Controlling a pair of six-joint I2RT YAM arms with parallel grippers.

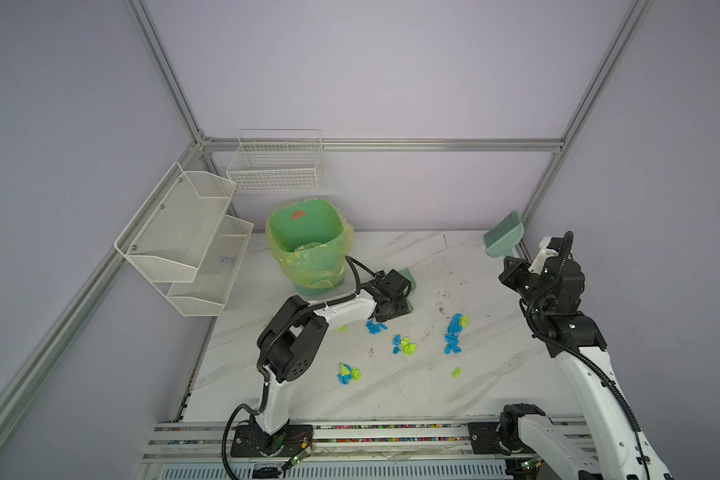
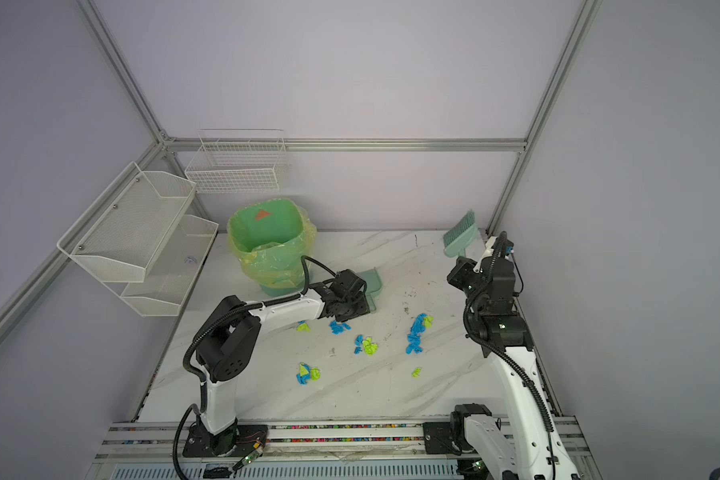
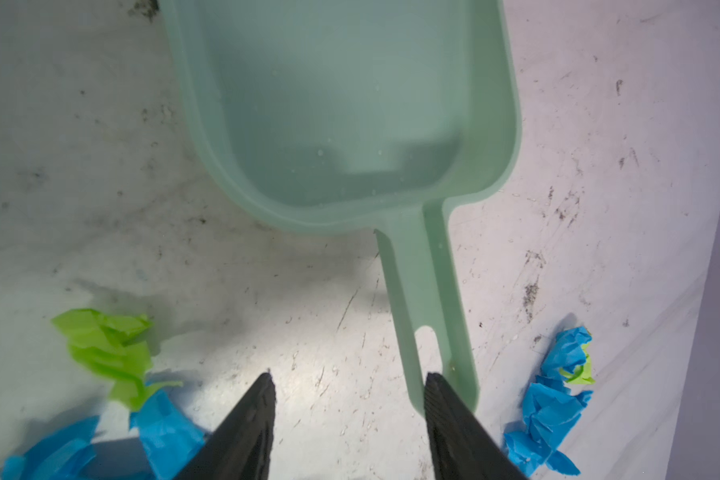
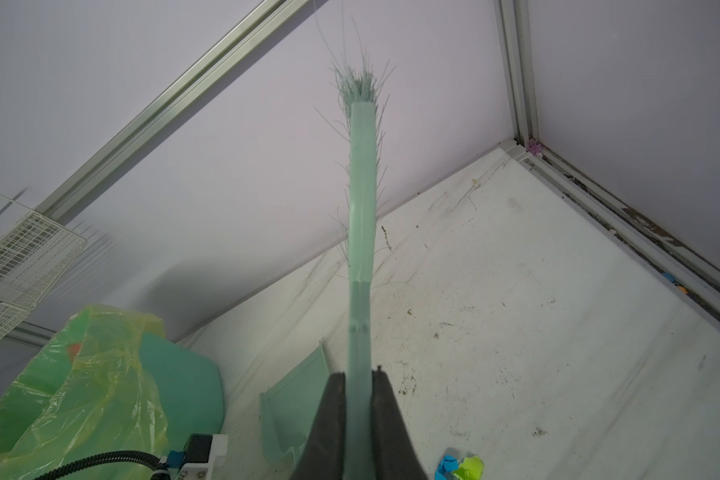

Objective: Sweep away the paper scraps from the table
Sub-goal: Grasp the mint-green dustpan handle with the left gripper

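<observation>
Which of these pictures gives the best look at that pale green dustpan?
The left wrist view: the dustpan nearly fills it, empty tray and handle both plain. In both top views the left arm hides most of it, leaving only a green edge. The right wrist view shows just one blurry side.

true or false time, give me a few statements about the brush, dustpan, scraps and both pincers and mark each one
1. The right pincer is shut on the brush handle. True.
2. The dustpan holds several paper scraps. False: it is empty, and the scraps lie on the table.
3. The left pincer is clamped on the dustpan handle. False: its jaws stand apart, with the handle's end at one finger.
4. The brush is held up off the table, bristles uppermost. True.
5. The green bin has a yellowish liner. True.
</observation>
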